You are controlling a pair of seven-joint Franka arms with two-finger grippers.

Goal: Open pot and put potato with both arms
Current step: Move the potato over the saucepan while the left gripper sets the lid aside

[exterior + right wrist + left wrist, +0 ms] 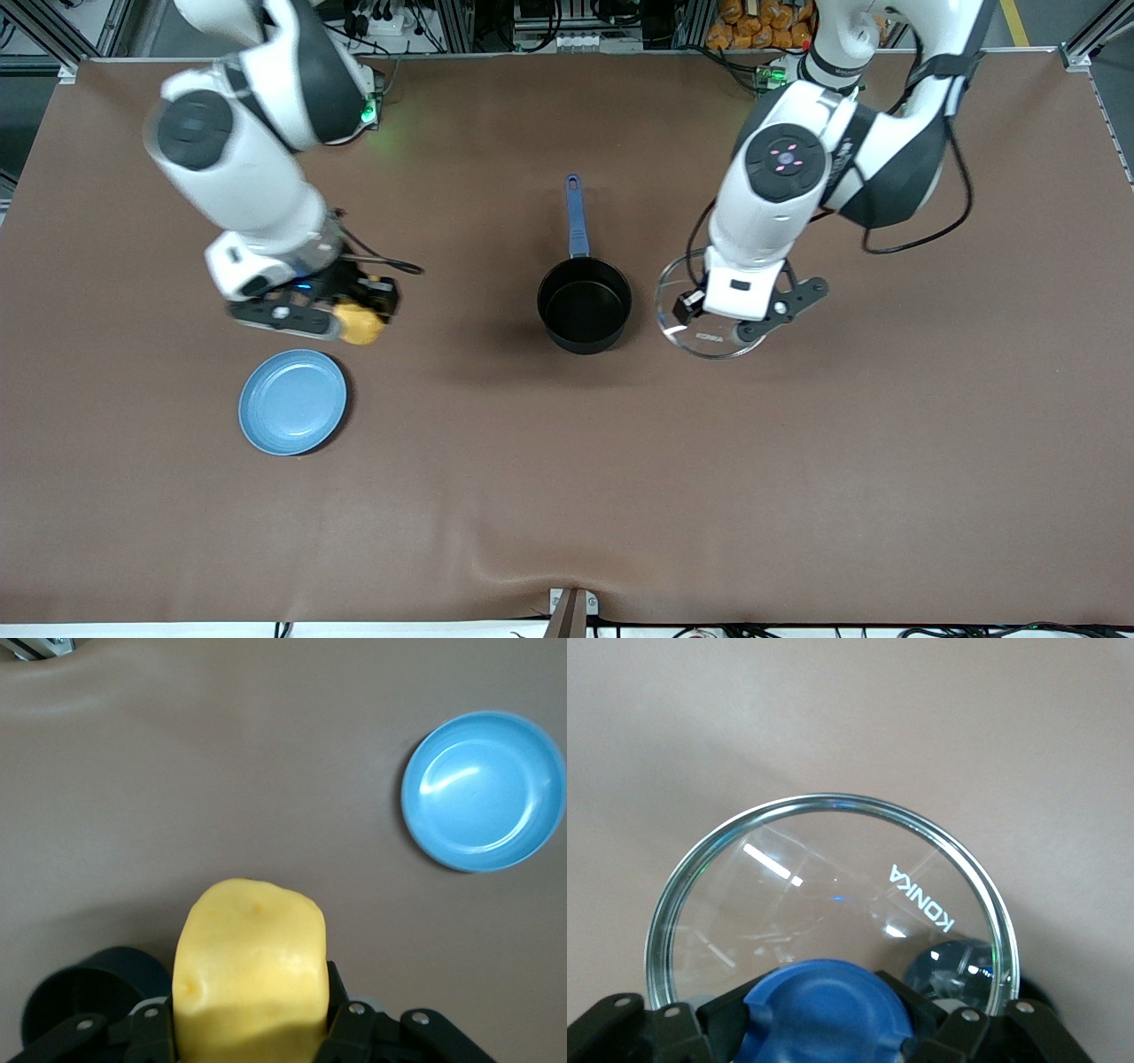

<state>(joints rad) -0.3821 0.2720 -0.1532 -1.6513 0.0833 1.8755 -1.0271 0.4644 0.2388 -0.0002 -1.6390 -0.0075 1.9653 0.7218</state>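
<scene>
The left arm hides most of the lid [709, 341]; its blue knob [828, 1010] and the potato [250, 970] run off the wrist views' edges.

We see the potato [250, 970] filling the lower centre of the frame, clamped between the right gripper's [252, 1028] black fingers [350, 1028]. The blue plate [483, 790] sits at the upper right, and the pot [89, 992] shows dark at the lower left, all over the brown table [221, 771].
</scene>
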